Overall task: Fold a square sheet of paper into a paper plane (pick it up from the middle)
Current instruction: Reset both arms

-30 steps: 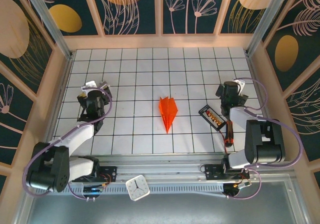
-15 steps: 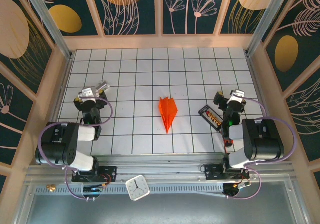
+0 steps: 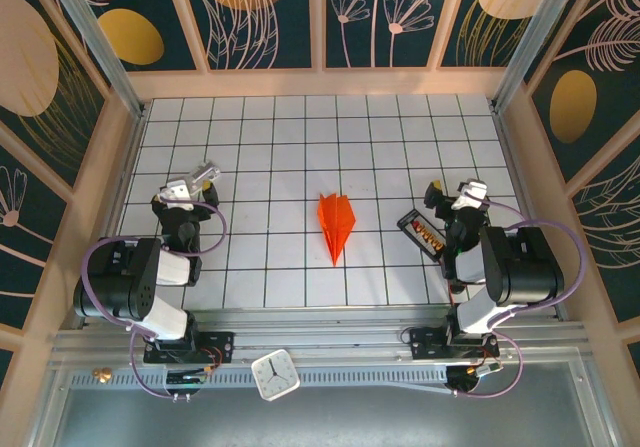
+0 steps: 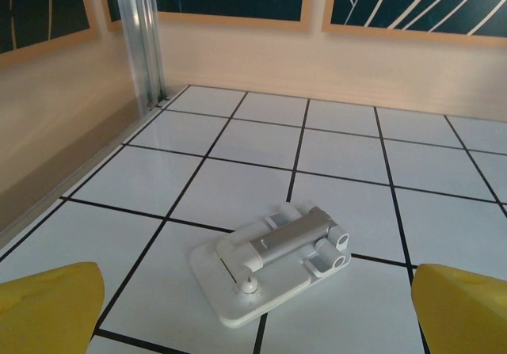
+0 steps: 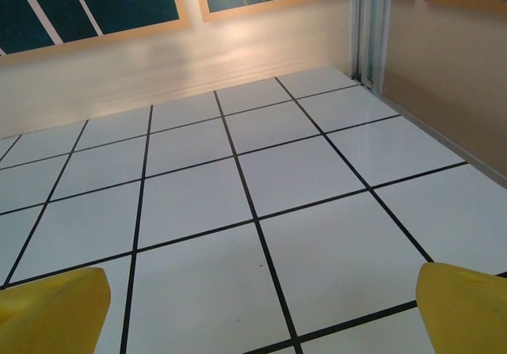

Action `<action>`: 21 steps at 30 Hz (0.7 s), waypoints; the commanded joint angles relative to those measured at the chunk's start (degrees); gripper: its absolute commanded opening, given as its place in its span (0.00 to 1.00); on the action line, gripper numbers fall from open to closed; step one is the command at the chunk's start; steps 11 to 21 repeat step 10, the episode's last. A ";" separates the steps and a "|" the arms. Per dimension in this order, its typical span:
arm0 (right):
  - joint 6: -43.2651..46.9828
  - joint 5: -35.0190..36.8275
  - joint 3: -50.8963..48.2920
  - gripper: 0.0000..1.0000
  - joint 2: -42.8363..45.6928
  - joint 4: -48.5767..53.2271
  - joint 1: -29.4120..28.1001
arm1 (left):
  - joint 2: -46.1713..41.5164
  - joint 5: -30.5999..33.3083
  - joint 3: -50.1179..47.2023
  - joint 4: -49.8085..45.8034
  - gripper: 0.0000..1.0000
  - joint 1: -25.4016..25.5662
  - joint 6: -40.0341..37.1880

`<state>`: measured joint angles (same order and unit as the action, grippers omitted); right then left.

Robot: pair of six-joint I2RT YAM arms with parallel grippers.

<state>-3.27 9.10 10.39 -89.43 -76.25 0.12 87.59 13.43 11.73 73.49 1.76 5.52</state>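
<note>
The orange paper plane (image 3: 336,224) lies flat in the middle of the grid table, its point toward the near edge. A flat square sheet of paper is out of view. My left gripper (image 3: 183,205) is at the left side, far from the plane, and open; its yellow fingertips (image 4: 49,308) stand wide apart with nothing held. My right gripper (image 3: 456,207) is at the right side, also open, and its yellow fingertips (image 5: 466,310) frame bare tiles. Both arms are folded back close to their bases.
A small silvery-white folding stand lies on the tiles just ahead of the left gripper, also seen from above as the stand (image 3: 193,183). A small black tray (image 3: 423,234) sits beside the right gripper. Wooden walls (image 3: 118,157) ring the table.
Both grippers have turned a little but have barely moved from their places. The plane, stand and tray have not moved.
</note>
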 commanded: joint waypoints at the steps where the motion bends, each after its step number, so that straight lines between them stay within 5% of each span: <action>1: 1.24 1.00 0.74 0.99 -0.40 -2.92 -0.44 | -0.45 -1.37 -0.56 4.30 0.99 -0.44 -0.76; 21: 1.42 1.00 0.69 0.99 -0.42 -3.07 -0.55 | -0.49 -1.66 -0.06 3.41 0.99 -0.40 -0.86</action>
